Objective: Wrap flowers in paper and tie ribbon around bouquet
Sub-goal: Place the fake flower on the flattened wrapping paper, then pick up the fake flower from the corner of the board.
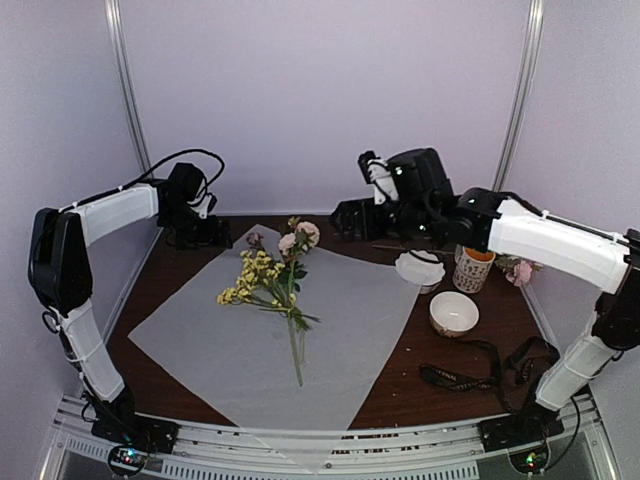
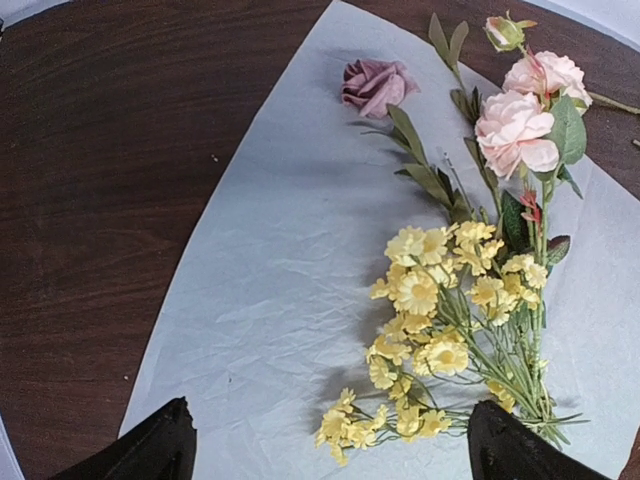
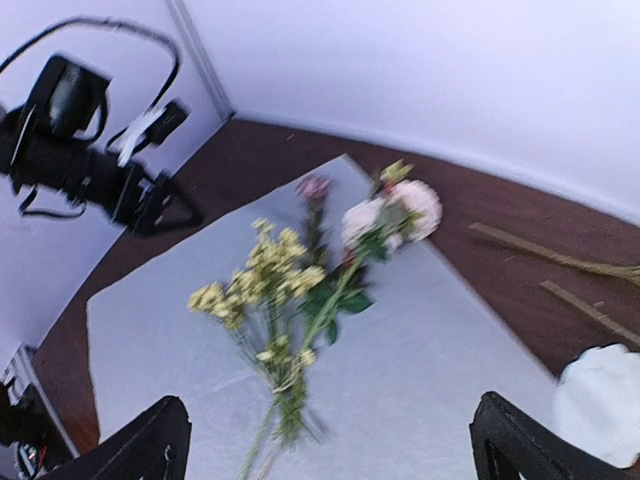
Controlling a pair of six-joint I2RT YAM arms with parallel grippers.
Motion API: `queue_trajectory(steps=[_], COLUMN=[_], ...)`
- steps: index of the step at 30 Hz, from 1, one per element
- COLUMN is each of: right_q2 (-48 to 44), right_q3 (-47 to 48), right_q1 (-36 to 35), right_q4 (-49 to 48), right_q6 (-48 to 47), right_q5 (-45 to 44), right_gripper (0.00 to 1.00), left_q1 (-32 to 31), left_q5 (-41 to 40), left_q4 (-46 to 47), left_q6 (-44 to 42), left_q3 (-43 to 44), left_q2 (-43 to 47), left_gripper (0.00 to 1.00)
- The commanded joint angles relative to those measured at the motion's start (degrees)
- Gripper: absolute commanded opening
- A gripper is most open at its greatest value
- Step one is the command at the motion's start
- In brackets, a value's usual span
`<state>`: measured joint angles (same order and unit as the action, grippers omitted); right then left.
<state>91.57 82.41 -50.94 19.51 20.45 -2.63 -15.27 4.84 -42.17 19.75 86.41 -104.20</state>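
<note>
Both jaws stand released and empty; flowers (image 1: 272,280) lie loose on thin paper (image 1: 220,350), so lifting an edge may scatter stems.

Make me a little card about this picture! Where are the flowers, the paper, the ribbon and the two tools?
flowers: lying loose on the paper, blooms toward the far wall
paper: spread flat on the table, not wrapped yet
ribbon: on bare table at the near right, off the paper
left tool: open, empty, by the paper's far corner
right tool: open, empty, up above the far side
bowl: white, right of the paper
</note>
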Motion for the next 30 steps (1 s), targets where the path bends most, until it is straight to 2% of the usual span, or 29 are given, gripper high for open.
queue_trajectory(steps=[1,8,11,15,18,22,27,30], right_q2=[-3.9,-1.9,-0.5,0.2,1.9,8.1,17.5,20.8], right_q3=[3.4,9.3,6.4,-2.2,-6.2,-6.7,-1.2,-0.2], right_q1=[9.3,32.9,42.4,52.6,56.3,60.0,61.9,62.2], right_q4=[7.4,16.0,16.7,11.5,7.9,7.1,10.6,9.6], right_q6=[-5.8,-4.0,1.0,10.9,16.0,24.3,30.5,31.6], right_q5=[-12.1,-10.4,-8.8,-7.6,-11.0,-11.8,-11.4,-9.8], right_gripper=[1.00,0.98,0.96,0.98,1.00,1.00,1.00,1.00], left_q1=[0.2,0.1,0.1,0.2,0.1,0.2,0.1,0.1], left_q5=[-1.1,-3.2,-4.6,-5.3,-5.4,-5.2,-6.2,-6.5], left_q4=[-3.3,-5.6,-6.9,-7.0,-7.0,-7.0,-7.0,-7.0], left_q6=[-3.1,-6.1,-6.9,-7.4,-7.5,-7.8,-8.0,-8.4], left_q3=[3.8,3.6,3.4,2.7,2.8,2.7,2.5,2.6], left_q2=[2.3,5.3,5.8,5.8,5.2,4.7,3.9,3.8], left_gripper=[0.98,0.98,0.98,0.98,0.98,0.98,0.98,0.98])
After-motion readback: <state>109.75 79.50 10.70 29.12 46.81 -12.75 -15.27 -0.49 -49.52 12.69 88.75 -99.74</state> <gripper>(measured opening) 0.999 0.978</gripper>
